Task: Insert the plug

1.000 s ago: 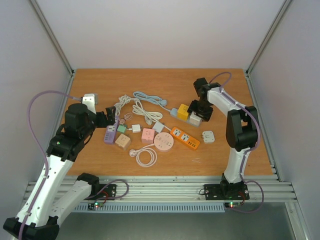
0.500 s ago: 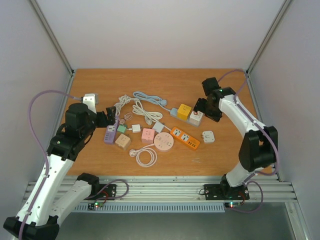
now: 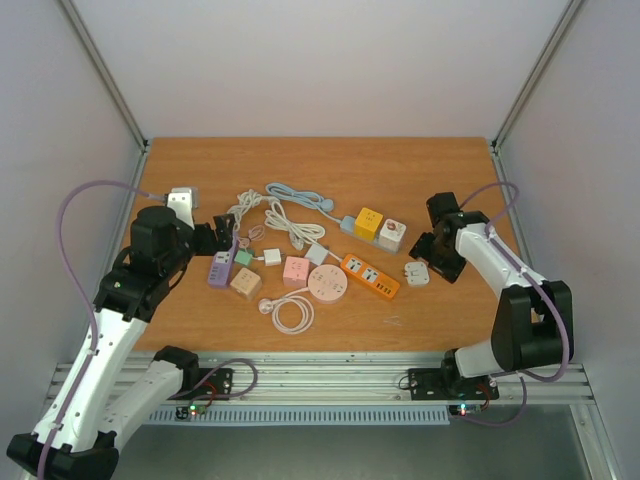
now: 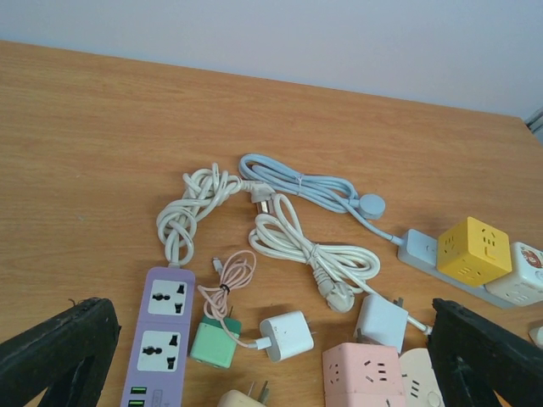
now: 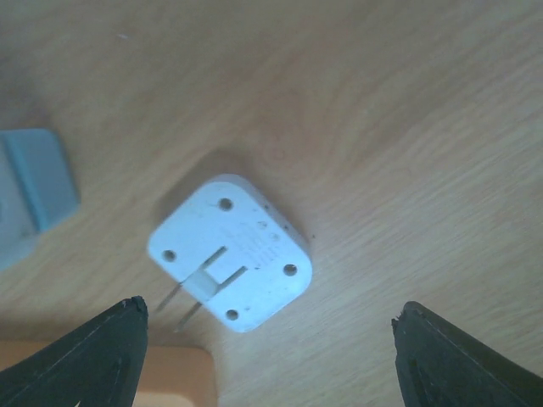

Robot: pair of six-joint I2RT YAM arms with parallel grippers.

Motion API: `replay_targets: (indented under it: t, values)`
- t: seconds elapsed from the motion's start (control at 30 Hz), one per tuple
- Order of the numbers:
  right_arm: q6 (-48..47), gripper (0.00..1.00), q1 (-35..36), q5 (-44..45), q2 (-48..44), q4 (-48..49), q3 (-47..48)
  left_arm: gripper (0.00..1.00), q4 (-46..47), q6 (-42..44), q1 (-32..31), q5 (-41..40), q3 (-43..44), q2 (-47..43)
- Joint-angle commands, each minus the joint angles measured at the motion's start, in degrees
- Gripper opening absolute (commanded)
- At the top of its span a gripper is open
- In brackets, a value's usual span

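A white square plug point(image 3: 416, 273) lies flat on the wooden table, to the right of the orange power strip point(image 3: 370, 276). In the right wrist view the plug point(image 5: 231, 264) shows its back, with two metal prongs pointing lower left. My right gripper point(image 3: 428, 258) hovers just above it, open point(image 5: 271, 320), with the plug lying below the gap between the jaws and touching neither. My left gripper point(image 3: 222, 235) is open point(image 4: 271, 343) over the left cluster, high above the table and next to the purple power strip point(image 4: 161, 335).
A grey strip carrying a yellow cube point(image 3: 368, 222) and a white cube point(image 3: 392, 235) sits behind the plug. A round pink socket point(image 3: 327, 283), a pink cube point(image 3: 296, 268), a green adapter point(image 4: 215, 342) and coiled white and blue cables point(image 3: 290, 215) crowd the middle.
My right arm has swung from the yellow and white cubes toward the near right and now hangs over the white plug. The left arm has stayed still.
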Motion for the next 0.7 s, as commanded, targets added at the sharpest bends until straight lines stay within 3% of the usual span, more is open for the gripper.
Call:
replay_targets:
  t: [0.0,0.23,0.67]
  values:
    - [2.18,0.8,-2.6,-6.6,1.01,5.23,-3.88,0.99,3.1,-0.45,-0.16,1.57,-0.65,0.19]
    - [2.67,0.82,-3.42,-11.98,5.4,10.68,-5.69,0.99,3.32,-0.45,-0.1,2.03,-0.65,0.57]
    - [4.93,0.83,-1.08,-8.21,11.04,9.06,-4.5,0.99,3.46,-0.36,-0.09,2.05,-0.56,1.25]
